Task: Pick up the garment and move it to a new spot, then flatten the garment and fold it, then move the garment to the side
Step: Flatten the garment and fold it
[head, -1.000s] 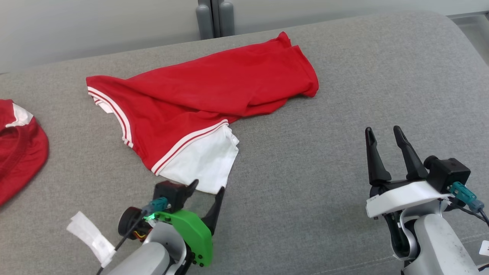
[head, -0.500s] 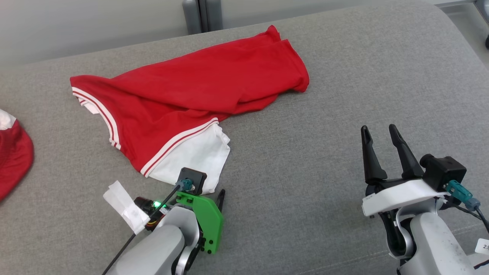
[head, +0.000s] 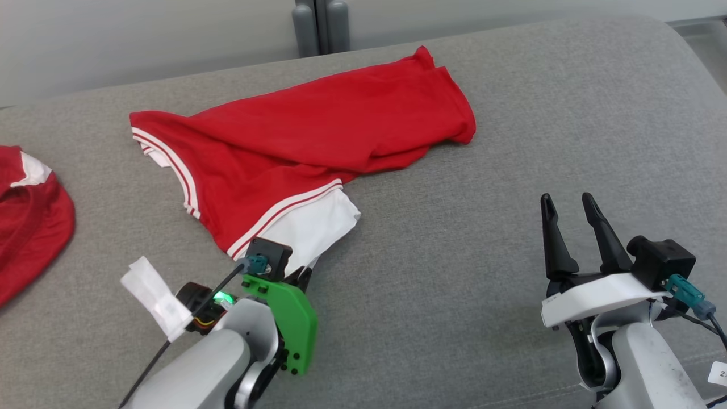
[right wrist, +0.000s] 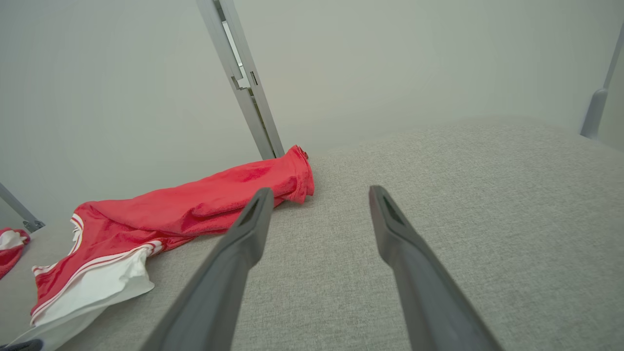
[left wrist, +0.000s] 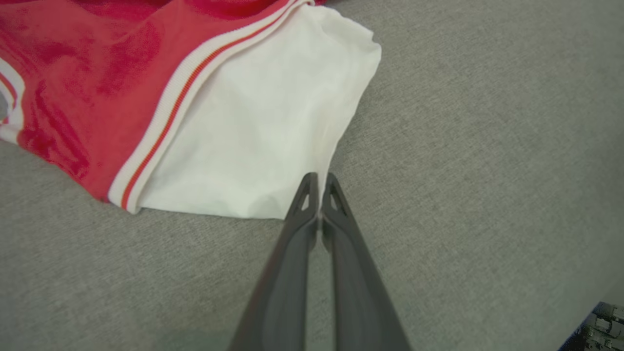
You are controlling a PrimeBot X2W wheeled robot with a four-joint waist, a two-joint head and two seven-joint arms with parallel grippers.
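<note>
The garment (head: 318, 130), a red jersey with white sleeves and red-and-white trim, lies crumpled across the grey cushion (head: 454, 238). Its near white sleeve (left wrist: 253, 126) points toward me. My left gripper (head: 303, 274) is at that sleeve's near corner, and in the left wrist view the left gripper (left wrist: 319, 181) has its jaws pressed together on the white fabric's edge. My right gripper (head: 567, 200) hovers open over bare cushion to the right, well apart from the garment (right wrist: 195, 200); in the right wrist view the right gripper (right wrist: 317, 192) holds nothing.
Another red and white garment (head: 28, 216) lies at the cushion's left edge. A grey metal post (head: 318, 25) stands behind the cushion at the back wall. The cushion's rounded right edge (head: 698, 62) drops off at the far right.
My left gripper has shut on the white sleeve's near corner, where it stood open before. The head camera swung and came back. The right gripper has stayed open in place.
</note>
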